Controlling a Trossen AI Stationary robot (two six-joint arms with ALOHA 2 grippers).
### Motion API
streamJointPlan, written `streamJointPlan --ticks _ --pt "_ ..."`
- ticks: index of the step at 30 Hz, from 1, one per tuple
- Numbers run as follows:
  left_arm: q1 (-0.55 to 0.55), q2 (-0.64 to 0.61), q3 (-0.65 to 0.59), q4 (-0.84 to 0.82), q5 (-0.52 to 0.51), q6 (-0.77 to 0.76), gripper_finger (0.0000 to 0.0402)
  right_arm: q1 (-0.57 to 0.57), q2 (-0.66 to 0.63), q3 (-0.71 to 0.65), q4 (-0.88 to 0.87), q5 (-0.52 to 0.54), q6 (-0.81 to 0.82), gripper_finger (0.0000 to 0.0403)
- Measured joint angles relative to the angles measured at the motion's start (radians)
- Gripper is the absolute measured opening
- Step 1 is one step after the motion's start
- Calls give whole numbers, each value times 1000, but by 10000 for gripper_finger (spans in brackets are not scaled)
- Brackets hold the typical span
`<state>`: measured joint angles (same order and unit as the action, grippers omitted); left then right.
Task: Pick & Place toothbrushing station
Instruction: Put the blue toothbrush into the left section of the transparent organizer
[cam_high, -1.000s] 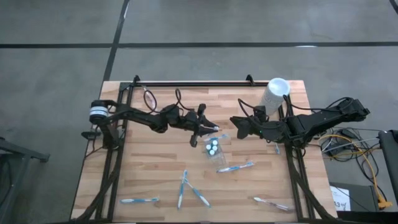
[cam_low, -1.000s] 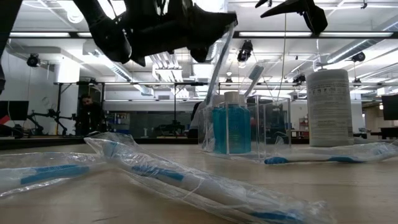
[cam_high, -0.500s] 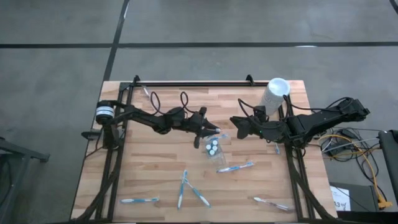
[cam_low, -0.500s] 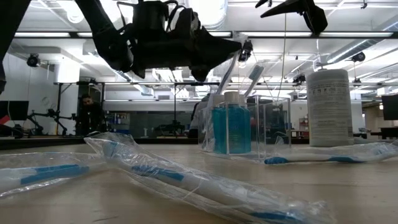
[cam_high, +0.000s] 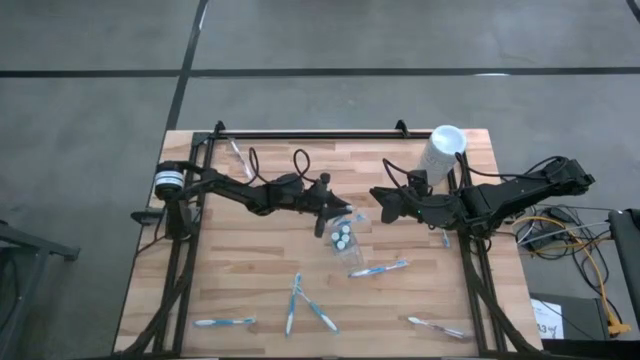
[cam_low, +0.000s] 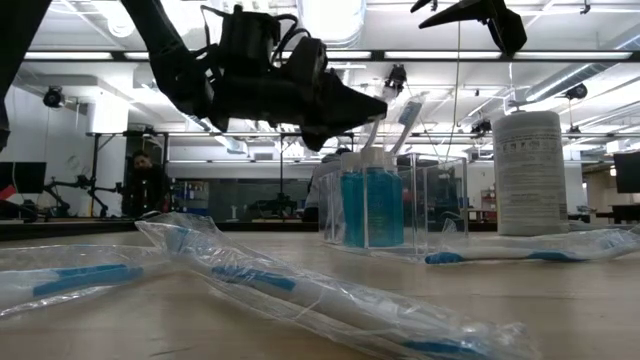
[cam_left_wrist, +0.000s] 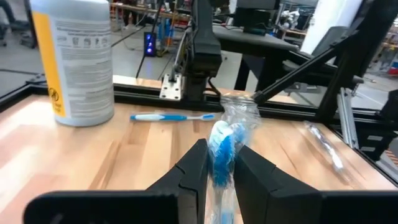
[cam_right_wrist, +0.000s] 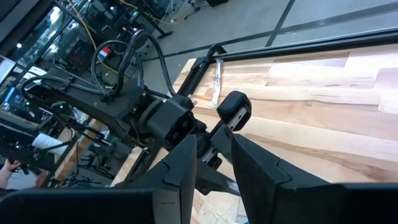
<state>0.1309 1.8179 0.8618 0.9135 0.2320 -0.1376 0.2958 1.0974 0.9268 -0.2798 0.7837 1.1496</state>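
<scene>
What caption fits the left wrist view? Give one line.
Left claw shut on a wrapped toothbrush, white canister standing beyond on the wooden table.

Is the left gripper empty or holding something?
Holding: the left gripper is shut on a wrapped toothbrush, its blue head standing between the fingers.

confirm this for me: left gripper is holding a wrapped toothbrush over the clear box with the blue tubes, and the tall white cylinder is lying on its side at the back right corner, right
One thing is wrong: the tall white cylinder stands upright, as the low view shows. The rest holds: the left gripper is shut on a wrapped toothbrush over the clear box with the blue tubes, and the cylinder is at the table's back right corner.
</scene>
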Motion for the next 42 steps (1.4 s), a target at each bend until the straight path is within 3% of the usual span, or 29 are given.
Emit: streamJointPlan --ticks 8,23,42 --pt "0 -1 0 -12 -25 -32 78 0 0 0 0 0 0 98" --pt "0 -1 0 7 -21 -78 183 0 0 0 0 0 2 98" --pt "5 -36 0 46 -7 -84 232 0 0 0 0 0 0 98"
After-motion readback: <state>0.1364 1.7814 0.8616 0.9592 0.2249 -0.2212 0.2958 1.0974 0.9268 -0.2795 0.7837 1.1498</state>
